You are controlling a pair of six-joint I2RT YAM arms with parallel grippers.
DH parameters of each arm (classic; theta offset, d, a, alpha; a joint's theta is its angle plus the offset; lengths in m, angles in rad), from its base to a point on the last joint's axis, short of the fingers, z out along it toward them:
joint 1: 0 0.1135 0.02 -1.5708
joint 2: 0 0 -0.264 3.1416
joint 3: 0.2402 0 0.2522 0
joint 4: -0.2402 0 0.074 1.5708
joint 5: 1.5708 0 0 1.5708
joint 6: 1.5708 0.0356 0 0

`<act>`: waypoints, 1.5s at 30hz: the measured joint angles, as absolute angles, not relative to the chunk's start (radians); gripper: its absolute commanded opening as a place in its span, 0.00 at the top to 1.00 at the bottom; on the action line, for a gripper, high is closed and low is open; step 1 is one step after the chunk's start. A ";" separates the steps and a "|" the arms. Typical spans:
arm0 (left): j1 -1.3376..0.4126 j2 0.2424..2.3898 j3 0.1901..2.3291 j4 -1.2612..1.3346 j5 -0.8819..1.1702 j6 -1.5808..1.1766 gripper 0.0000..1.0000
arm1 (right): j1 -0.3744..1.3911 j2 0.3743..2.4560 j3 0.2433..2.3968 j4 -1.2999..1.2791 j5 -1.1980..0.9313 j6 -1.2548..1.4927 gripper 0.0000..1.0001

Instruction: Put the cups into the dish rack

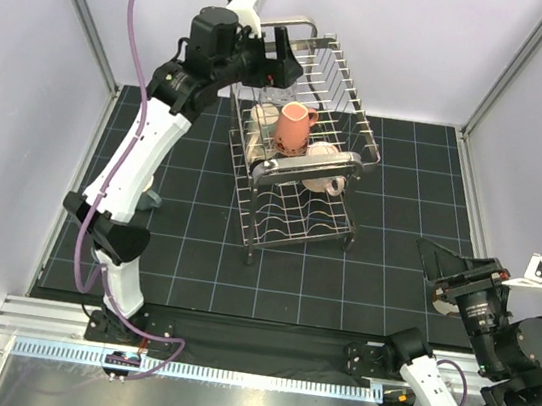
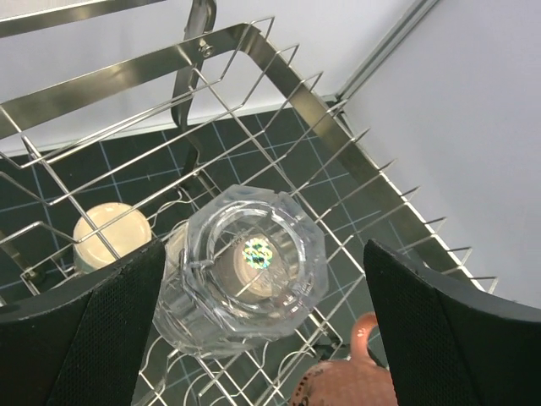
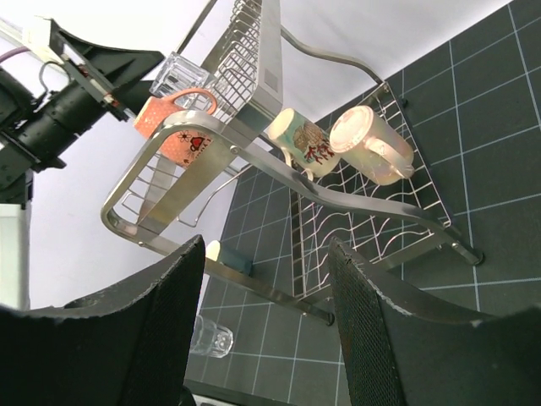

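Your left gripper (image 1: pixel 278 66) hangs over the far end of the dish rack (image 1: pixel 312 163), up at the top tier. Its jaws are spread wide either side of a clear glass tumbler (image 2: pixel 254 271) that rests on the wires, near a cream mug (image 2: pixel 110 238). I'd call this the let-go step of one placement. Can't really tell if the glass sits steady, though. For the next move, lift straight up and clear of the wires without nudging it.

Your right gripper (image 3: pixel 266 254) sits high over the tabletop (image 1: pixel 193 253), jaws apart and nothing in them. A second tumbler (image 3: pixel 211 337) stands on the tabletop past the rack, so that's probably the next pickup.
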State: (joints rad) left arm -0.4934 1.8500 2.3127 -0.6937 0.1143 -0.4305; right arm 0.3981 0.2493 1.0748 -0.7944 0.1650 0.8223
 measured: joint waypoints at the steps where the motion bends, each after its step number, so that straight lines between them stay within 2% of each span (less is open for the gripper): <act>1: -0.493 1.844 2.312 -0.694 0.115 -0.432 0.02 | 0.398 0.249 1.072 -0.794 0.164 0.822 0.38; 9: -0.493 1.780 2.312 -0.699 0.095 -0.472 0.00 | 0.398 0.296 1.075 -0.844 0.216 0.815 0.40; 15: -0.493 1.652 2.265 -0.711 -0.016 -0.509 0.00 | 0.398 0.554 1.156 -1.069 0.424 0.832 0.40; 22: -0.496 1.444 2.158 -0.708 -0.094 -0.520 0.00 | 0.383 0.797 1.122 -1.260 0.655 0.947 0.40; 27: -0.497 1.319 2.024 -0.709 -0.098 -0.521 0.00 | 0.197 0.853 1.035 -1.218 0.636 0.919 0.42; 38: -0.497 1.132 1.774 -0.716 -0.069 -0.563 0.00 | -0.424 0.962 0.874 -0.993 0.387 0.743 0.47; 41: -0.497 1.098 1.744 -0.716 -0.064 -0.574 0.00 | -0.510 0.970 0.829 -0.954 0.310 0.725 0.47; 45: -0.497 1.065 1.711 -0.716 -0.053 -0.591 0.00 | -0.540 0.989 0.815 -0.919 0.258 0.713 0.48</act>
